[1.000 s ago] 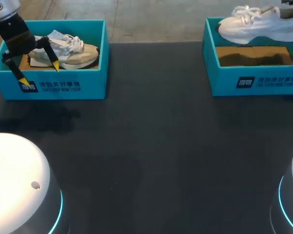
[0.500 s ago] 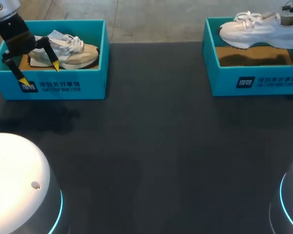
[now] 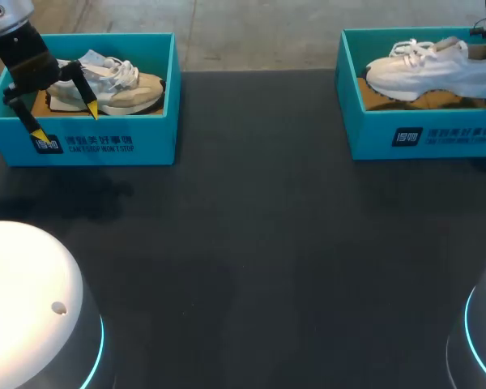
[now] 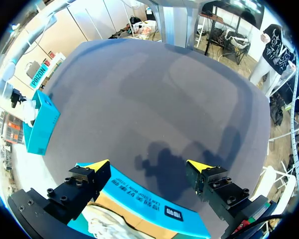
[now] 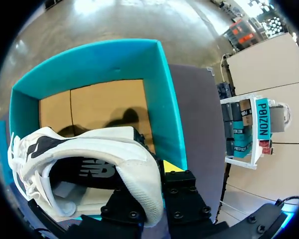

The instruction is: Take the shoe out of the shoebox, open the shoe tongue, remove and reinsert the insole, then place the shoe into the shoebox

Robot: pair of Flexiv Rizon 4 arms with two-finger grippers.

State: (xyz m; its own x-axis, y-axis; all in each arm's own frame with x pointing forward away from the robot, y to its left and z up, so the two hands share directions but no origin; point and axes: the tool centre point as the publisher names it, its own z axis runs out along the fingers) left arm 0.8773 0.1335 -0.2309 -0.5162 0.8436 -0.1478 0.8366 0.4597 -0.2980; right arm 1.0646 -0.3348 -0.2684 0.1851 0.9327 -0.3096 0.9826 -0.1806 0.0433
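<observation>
Right gripper (image 3: 481, 29): at the far right corner of the table (image 3: 267, 243), only a dark part of it shows from the head camera. In the right wrist view the right gripper (image 5: 154, 172) is closed on the heel of the white shoe (image 5: 89, 159), with the heel wall pinched between the two fingers. One yellow tip shows on the outer side of the heel; the other finger is hidden inside the shoe.
White shoe (image 3: 429, 71): hangs from the right gripper over the floor of the right shoebox (image 3: 421, 130), its upper part above the rim. Its toe points away from the gripper, toward the box's inner end, and the laces are up.
Contact with floor: I cannot tell if the sole touches the cardboard floor (image 5: 104, 102). A shadow lies on the floor ahead of the gripper.
Right shoebox (image 5: 159, 99): teal walls stand ahead of and beside the gripper.
Left gripper (image 3: 65, 120): fingers spread wide and holding nothing, above the front wall of the left shoebox (image 3: 105, 142).
Left wrist view: the left gripper (image 4: 148, 167) has the printed front wall of the left shoebox (image 4: 154, 209) under and between its two yellow tips, without touching it.
Beige sneaker (image 3: 117, 81): lies in the left shoebox, just behind the left gripper, apart from both fingers.
Table (image 4: 154, 99): dark surface ahead of the left gripper.
</observation>
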